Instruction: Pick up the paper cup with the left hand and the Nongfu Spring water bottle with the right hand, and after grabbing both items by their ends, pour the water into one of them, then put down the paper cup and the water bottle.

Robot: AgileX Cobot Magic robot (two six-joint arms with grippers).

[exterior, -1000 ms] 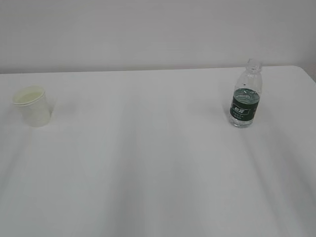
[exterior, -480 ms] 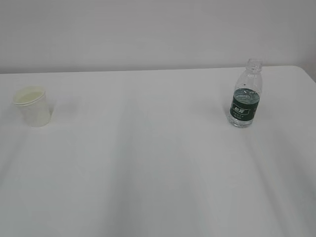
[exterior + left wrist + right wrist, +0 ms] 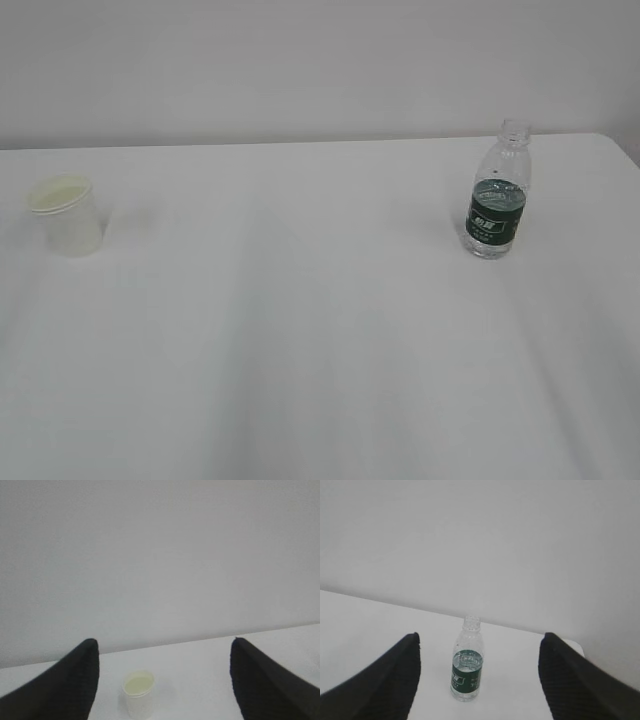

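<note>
I'm seeing the paper cup [image 3: 65, 215] standing upright at the table's far left, cream inside. The capless water bottle [image 3: 497, 192], green-labelled and roughly half full of water [image 3: 494, 238], is standing upright well apart, far right.

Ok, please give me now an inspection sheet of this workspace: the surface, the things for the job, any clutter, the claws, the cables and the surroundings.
Surface: white table, bare between the two items.
Paper cup: upright near the left edge, untouched; inside looks pale yellow.
Nongfu Spring water bottle: upright on the right, no cap, water level near the top of the green label.
Clutter: nothing seen.
Left claw: open, cup ahead between the fingers, not touching.
Right claw: open, bottle ahead between the fingers, not touching.
Cables: nothing seen.
Surroundings: plain pale wall behind the table.
</note>
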